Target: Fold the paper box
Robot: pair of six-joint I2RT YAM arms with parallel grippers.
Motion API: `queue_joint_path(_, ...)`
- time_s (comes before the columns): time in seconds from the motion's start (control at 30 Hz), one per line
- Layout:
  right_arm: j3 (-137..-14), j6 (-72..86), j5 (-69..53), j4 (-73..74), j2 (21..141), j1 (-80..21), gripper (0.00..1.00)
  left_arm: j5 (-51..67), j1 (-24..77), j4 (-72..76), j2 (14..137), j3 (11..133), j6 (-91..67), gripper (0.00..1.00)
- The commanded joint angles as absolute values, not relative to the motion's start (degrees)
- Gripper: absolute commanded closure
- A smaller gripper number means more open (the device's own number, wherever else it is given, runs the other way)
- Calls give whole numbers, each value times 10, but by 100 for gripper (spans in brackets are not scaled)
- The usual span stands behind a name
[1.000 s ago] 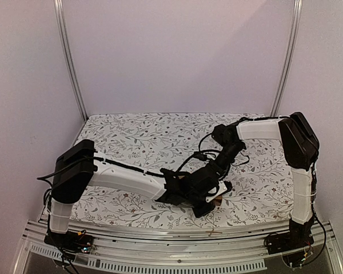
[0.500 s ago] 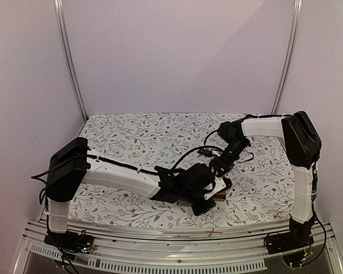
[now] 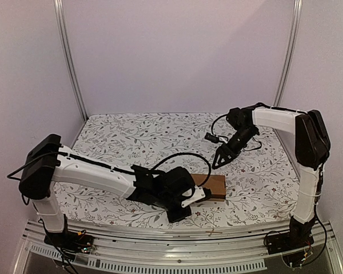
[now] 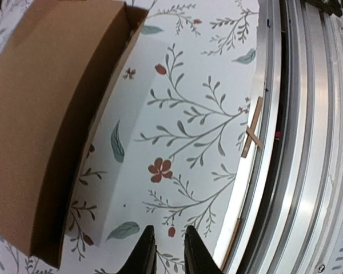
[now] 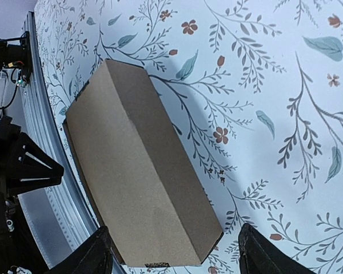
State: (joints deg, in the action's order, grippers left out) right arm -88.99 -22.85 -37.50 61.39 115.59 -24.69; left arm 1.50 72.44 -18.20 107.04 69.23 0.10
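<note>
Since the paper box (image 5: 143,171) lies not fully closed by the tabletop's (image 3: 131,137) near edge, go back and press its lid shut: left gripper (image 4: 166,251) barely parted (empty), right gripper (image 3: 218,161) wide, empty.

paper box (image 4: 51,114): brown, lid not fully shut, lying on flowered cloth (image 4: 188,114)
left gripper (image 4: 167,254): fingertips slightly apart, holding nothing, beside box
rail (image 4: 308,142): metal, right side

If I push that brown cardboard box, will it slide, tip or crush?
Probably light: the brown cardboard box looks thin-walled. Lying low on the floral tablecloth, it likely slides rather than tips. Hard pinches may dent it.
</note>
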Motion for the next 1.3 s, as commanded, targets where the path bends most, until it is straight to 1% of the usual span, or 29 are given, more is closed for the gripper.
queue_joint_path(0.0,-972,-247,-348,627,1174,-246,26,3,723,-233,1053,643,-16,85)
queue_joint_path(0.07,-1009,-241,-349,630,1194,-246,27,-32,722,-234,1056,636,-18,85)
queue_joint_path(0.23,-1072,-244,-374,662,1253,-266,26,-65,714,-220,1082,640,-21,87)
queue_joint_path(0.5,-1061,-272,-390,665,1286,-322,27,-70,700,-190,1105,645,-18,88)
queue_joint_path(0.6,-1052,-292,-415,669,1302,-337,28,-71,691,-182,1115,653,-4,88)
queue_joint_path(0.67,-1045,-323,-429,680,1314,-349,33,-69,679,-178,1124,664,10,88)
queue_joint_path(0.77,-1039,-387,-458,724,1331,-364,49,-73,654,-180,1140,688,48,89)
queue_joint_path(0.83,-1029,-434,-474,748,1343,-371,56,-78,634,-178,1151,704,78,89)
queue_joint_path(0.97,-1012,-485,-485,766,1348,-376,62,-75,601,-178,1173,743,116,90)
queue_joint_path(1.1,-1012,-486,-487,761,1346,-376,63,-47,595,-163,1173,746,110,90)
queue_joint_path(1.27,-1033,-452,-503,766,1336,-362,55,-58,601,-168,1138,720,109,87)
